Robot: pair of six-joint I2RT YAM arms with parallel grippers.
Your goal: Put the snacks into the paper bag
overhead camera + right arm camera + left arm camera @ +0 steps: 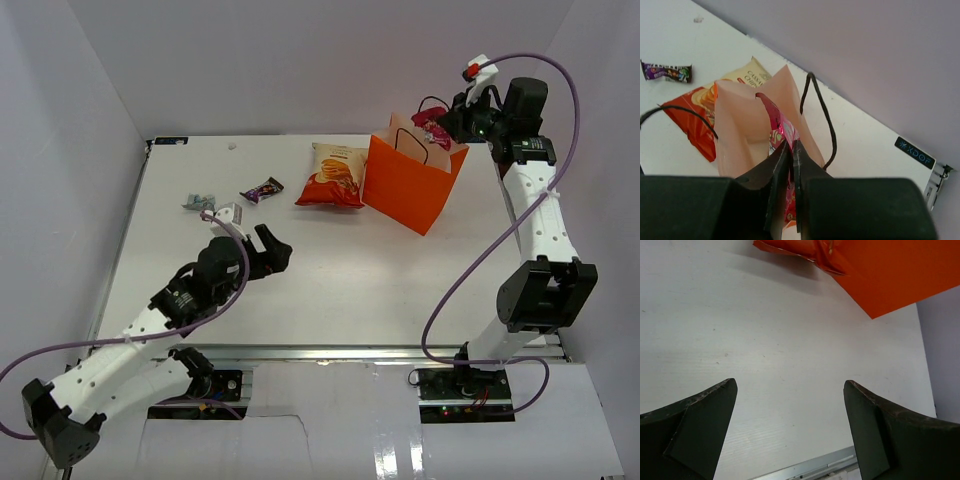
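Gripper (447, 124), right, seemingly above paper bag (410, 185)

Your left arm (130, 345), at 7 o'clock overhead, and your right arm (540, 225), at 4 o'clock, wear white shells dotted with small holes, joined by black housings. A thin purple cable (425, 335) loops off each. The left claw (790, 385) has dark wedge fingers (700, 430) with scuffed edges; a red cap (472, 72) tops the right wrist.
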